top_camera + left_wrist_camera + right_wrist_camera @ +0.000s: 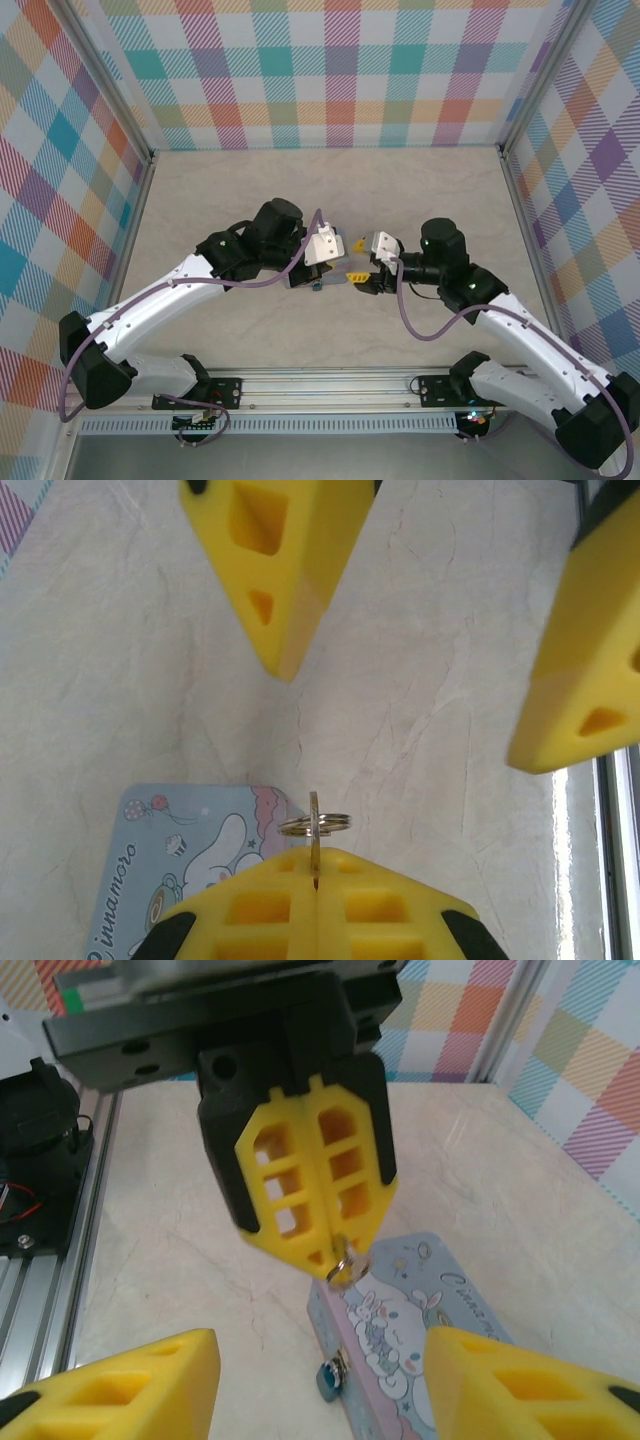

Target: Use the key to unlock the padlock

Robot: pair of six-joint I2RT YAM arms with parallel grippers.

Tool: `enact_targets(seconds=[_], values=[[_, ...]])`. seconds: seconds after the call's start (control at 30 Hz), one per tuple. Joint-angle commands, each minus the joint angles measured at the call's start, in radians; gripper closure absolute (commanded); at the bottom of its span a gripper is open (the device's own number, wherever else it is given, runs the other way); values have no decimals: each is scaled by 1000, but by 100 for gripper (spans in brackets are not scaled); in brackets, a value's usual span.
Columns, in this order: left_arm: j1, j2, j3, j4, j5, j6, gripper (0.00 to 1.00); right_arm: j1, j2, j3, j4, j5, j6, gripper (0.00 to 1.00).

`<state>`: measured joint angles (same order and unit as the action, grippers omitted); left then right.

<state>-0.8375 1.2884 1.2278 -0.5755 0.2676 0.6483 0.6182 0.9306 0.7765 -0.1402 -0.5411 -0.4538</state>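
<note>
Nearest, the right hand (322, 1335) is released, its yellow fingers (120, 1385) spread wide. Low between them sits the padlock (330, 1380), a tiny dark blue body with a thin silver shackle, set against the long side of a pale blue cartoon tin (420, 1330) that lies on the marbled surface (190, 1260). Just beyond, above the tin's far corner, the left hand (330, 1255) is clenched, its fingertips pressed together on the key (314, 810), whose silver ring (330, 823) pokes out past the tips, apart from the padlock.
</note>
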Motion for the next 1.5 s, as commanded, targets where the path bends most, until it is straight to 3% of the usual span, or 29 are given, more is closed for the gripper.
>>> enact_targets(seconds=[0.0,0.53,0.87,0.97,1.03,1.27,1.37,1.47], values=[[-7,-2,35,-15,4,14,100,0,29,14,126,-67,31,49],[-7,-3,27,3,2,7,100,9,119,3,208,-125,119,71],[-8,-6,24,6,-2,7,100,12,115,0,144,-96,96,99],[-7,-9,23,3,-5,8,100,12,93,-15,136,-75,95,100],[-7,-16,21,7,-8,3,93,11,72,-33,145,-51,109,100],[14,-113,-52,97,11,-80,56,-2,-16,-133,304,60,306,100],[60,-212,-159,268,41,-209,46,-8,-25,-174,432,77,478,100],[95,-325,-314,562,12,-419,37,-11,-13,-200,554,119,641,100]])
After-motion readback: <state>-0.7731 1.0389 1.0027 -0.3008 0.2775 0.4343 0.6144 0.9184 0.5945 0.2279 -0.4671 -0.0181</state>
